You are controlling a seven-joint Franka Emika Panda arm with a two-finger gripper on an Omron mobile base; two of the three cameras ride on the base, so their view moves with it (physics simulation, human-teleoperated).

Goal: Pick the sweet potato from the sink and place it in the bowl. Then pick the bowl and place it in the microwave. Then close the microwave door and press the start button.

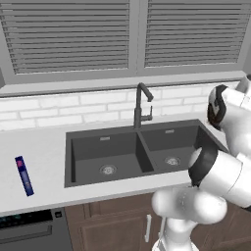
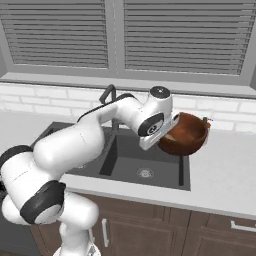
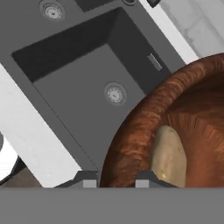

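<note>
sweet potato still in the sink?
No, the sweet potato lies inside the bowl, which the end effector grips by the rim above the sink.

Grey slatted blinds [image 1: 68, 34] cover the windows above a white tile backsplash [image 1: 54, 110]. A pale countertop [image 2: 225, 170] tops brown wooden cabinets [image 2: 150, 227] (silver handles), and a dark appliance [image 1: 29, 233] sits lower left.

Both base views look forward and down at the dark grey double-basin sink [image 1: 135, 152], one from its left, one from its right. The hand view sits close above the reddish-brown wood-grained bowl [image 3: 175, 131], with the same sink at its upper left.
</note>
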